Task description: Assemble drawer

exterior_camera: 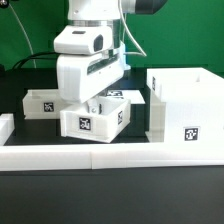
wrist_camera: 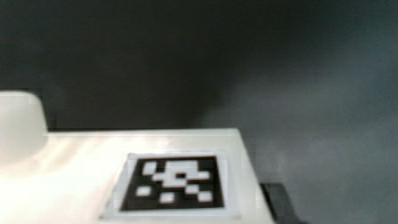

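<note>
The large hollow box housing [exterior_camera: 186, 104] stands at the exterior view's right, with a tag on its front. One small tray [exterior_camera: 44, 102] lies at the left. A second small tray [exterior_camera: 96, 119] lies in the middle, just behind the border wall. My gripper [exterior_camera: 97, 97] is low over this middle tray, and its fingertips are hidden behind the tray's walls. In the wrist view a white tagged surface of the tray [wrist_camera: 175, 183] fills the near part. One dark finger [wrist_camera: 279, 201] shows just beside its edge. The other finger is hidden.
The long low white border wall [exterior_camera: 110, 156] runs across the front of the table. A dark table and a green backdrop lie behind. A blurred white shape [wrist_camera: 16, 125] sits at the edge of the wrist view.
</note>
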Robot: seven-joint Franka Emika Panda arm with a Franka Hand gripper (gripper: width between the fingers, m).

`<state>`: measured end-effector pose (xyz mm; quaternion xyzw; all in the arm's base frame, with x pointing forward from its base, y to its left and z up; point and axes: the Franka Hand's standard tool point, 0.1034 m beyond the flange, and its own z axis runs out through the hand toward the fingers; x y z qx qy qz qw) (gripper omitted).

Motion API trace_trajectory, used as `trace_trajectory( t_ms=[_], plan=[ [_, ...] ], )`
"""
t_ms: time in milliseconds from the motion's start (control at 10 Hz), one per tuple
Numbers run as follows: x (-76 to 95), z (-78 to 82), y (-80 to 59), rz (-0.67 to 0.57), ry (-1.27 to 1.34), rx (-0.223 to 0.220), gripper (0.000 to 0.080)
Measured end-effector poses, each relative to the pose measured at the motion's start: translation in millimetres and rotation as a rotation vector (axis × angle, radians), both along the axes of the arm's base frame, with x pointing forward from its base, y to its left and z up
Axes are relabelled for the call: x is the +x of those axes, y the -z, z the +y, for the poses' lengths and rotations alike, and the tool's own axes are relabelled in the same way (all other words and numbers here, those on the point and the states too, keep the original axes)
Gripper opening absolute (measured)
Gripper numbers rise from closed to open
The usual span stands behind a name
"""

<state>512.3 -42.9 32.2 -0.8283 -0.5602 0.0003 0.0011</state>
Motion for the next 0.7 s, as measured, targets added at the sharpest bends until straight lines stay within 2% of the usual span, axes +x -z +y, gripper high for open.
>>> trace_trajectory(
  t_ms=[300, 700],
  plan=[
    [3.9, 5.3, -1.0, 0.044, -0.203, -0.033, 0.0042],
    [9.1, 5.9, 4.9, 0.093, -0.248, -0.036, 0.0042]
  ],
)
